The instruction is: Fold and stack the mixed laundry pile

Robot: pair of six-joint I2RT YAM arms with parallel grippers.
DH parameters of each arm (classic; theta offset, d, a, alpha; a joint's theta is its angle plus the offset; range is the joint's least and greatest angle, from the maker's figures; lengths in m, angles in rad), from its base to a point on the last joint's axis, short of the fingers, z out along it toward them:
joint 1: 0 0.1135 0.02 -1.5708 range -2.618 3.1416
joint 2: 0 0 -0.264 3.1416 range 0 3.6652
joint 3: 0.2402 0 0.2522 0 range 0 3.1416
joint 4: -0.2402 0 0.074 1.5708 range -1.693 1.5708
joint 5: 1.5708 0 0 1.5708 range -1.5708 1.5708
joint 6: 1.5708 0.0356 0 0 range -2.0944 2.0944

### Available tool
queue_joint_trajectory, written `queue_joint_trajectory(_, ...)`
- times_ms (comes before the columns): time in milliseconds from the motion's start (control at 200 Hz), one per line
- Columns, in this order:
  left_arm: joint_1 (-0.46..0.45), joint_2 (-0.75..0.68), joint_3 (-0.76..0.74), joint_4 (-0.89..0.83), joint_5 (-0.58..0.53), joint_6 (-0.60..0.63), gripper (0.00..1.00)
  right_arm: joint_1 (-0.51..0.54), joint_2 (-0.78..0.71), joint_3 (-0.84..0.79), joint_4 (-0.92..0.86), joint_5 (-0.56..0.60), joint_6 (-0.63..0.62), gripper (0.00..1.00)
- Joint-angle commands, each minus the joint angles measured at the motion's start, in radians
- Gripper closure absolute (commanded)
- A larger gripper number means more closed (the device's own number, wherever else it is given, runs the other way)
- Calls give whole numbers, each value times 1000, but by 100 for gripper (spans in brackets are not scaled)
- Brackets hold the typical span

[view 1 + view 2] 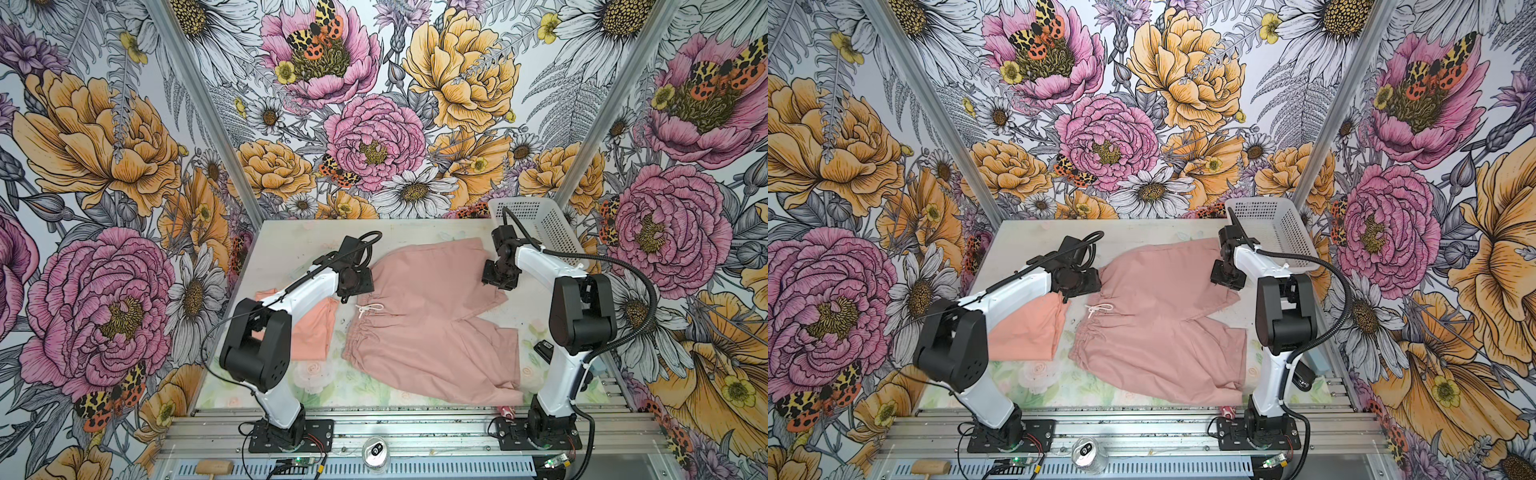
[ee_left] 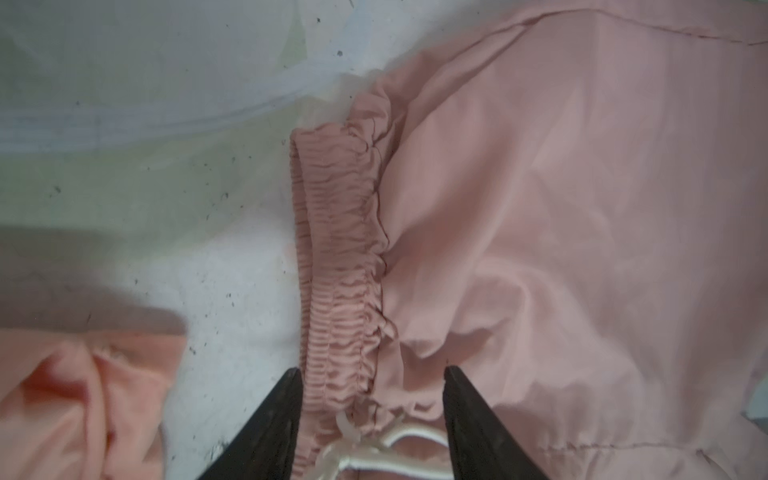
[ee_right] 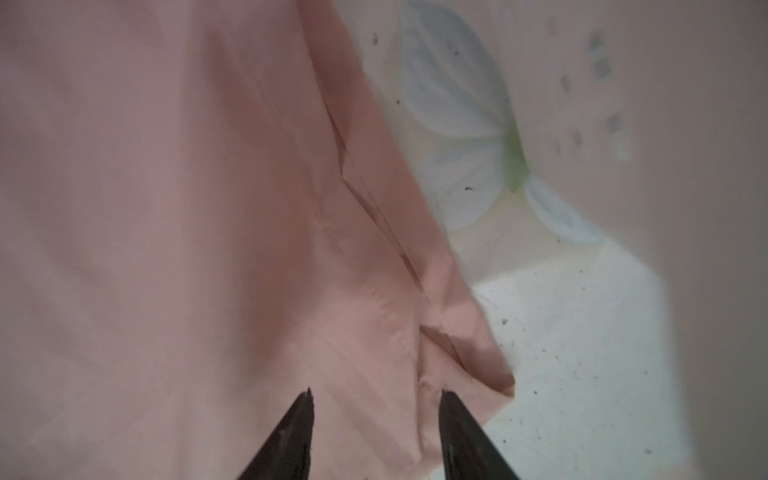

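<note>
A dusty-pink garment (image 1: 428,320) (image 1: 1154,320) lies spread flat on the table, its gathered waistband (image 2: 340,249) on the left with a white drawstring (image 1: 368,309) (image 2: 374,449). The peach-orange T-shirt (image 1: 316,328) (image 1: 1025,332) (image 2: 62,395) lies folded to its left, partly hidden under my left arm. My left gripper (image 1: 347,297) (image 2: 372,370) is open, its jaws either side of the waistband near the drawstring. At the garment's far right corner (image 3: 478,357) my right gripper (image 1: 494,282) (image 3: 376,390) is open just above the cloth, holding nothing.
A white perforated basket (image 1: 536,224) (image 1: 1266,224) stands at the back right, close behind my right wrist. A small black object (image 1: 543,349) lies near the right arm. A can (image 1: 376,453) and a wooden mallet (image 1: 212,468) sit on the front rail.
</note>
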Motion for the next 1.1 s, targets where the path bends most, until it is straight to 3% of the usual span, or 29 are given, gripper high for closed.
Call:
queue_joint_trajectory(0,20,84,90,39,30,56,46,-7,18,42,26,6,-16,49)
queue_joint_trajectory(210,37,248,218,-4,38,71,52,-8,30,55,28,4,-17,49)
queue_joint_trajectory(330,47,331,272,-85,-11,75,62,-10,27,45,29,0,-16,49)
queue_joint_trajectory(620,131,310,201,-93,-76,80,72,-19,22,28,38,-7,-19,49)
queue_joint_trajectory(1096,129,267,189,-91,-88,84,71,0,112,126,62,-59,-17,49)
